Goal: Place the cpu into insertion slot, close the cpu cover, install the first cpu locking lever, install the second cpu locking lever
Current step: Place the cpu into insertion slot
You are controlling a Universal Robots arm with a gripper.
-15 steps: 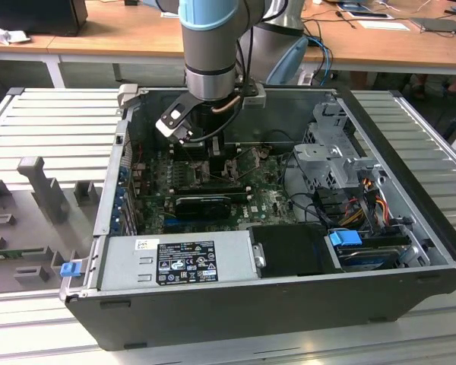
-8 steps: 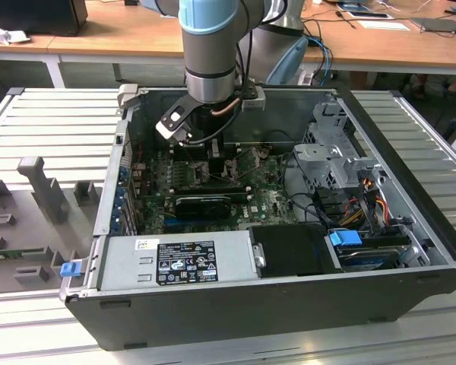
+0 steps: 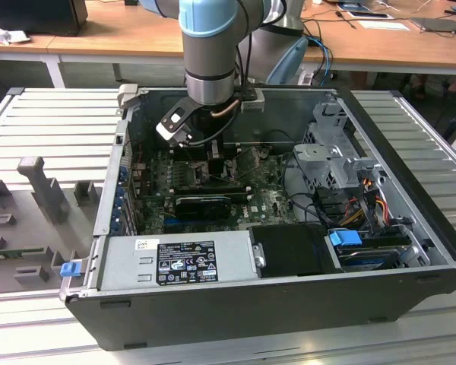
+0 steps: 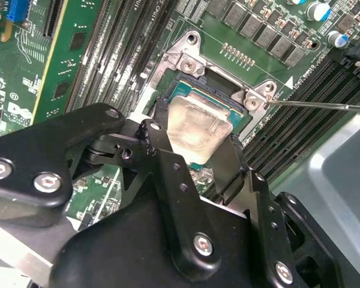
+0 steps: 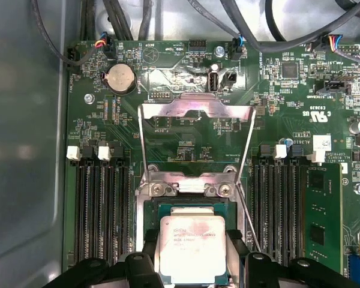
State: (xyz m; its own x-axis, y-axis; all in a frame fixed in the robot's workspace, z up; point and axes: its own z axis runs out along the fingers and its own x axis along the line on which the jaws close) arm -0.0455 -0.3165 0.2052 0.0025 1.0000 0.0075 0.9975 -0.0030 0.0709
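- gripper [image 5: 193, 255] clamped on cpu [image 5: 192, 240] by two opposite edges
- cpu directly over insertion slot [image 5: 192, 207]; seated or not, cannot tell
- cpu cover [image 5: 195, 109] open, swung away from slot

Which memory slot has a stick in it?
The one holding the green memory module, in the bank away from the grey case wall; the others are empty.
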